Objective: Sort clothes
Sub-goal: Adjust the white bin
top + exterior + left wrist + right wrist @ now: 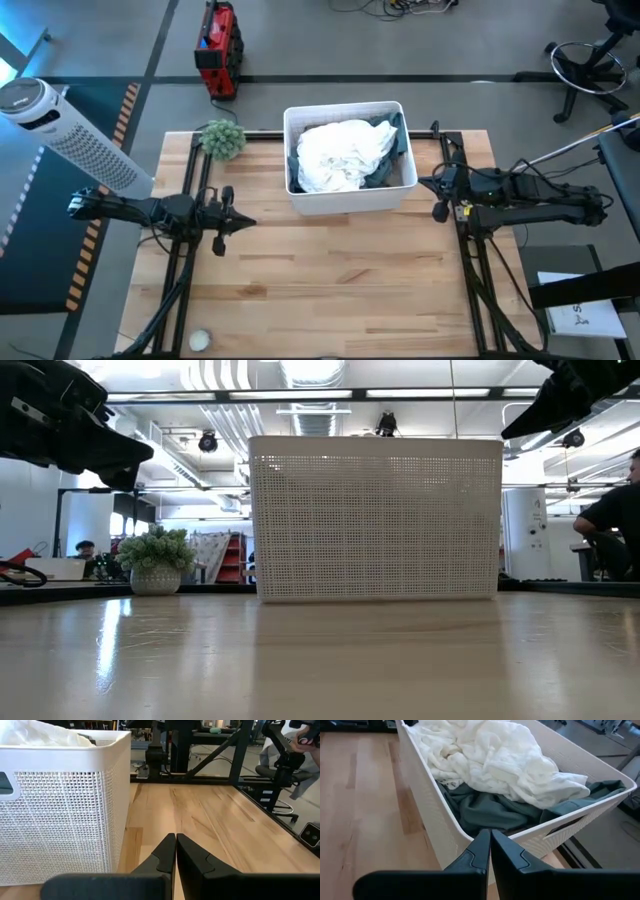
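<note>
The clothes lie heaped in a white perforated bin [349,201] at the table's far middle. A white lacy piece [341,153] lies on top, also in the right wrist view [492,757]. A grey-green piece [490,810] lies under it and stays within the bin's rim [600,790]. The plaid shirt and tan piece are hidden. My left gripper [250,223] is shut and empty, left of the bin. My right gripper [422,182] is shut and empty, at the bin's right side, above its rim [490,837].
A small green spiky plant [222,139] in a pot stands at the far left corner. A small round white object [199,341] lies near the front left edge. Bare wood [340,290] spreads in front of the bin. A white fan [70,135] stands off the table's left.
</note>
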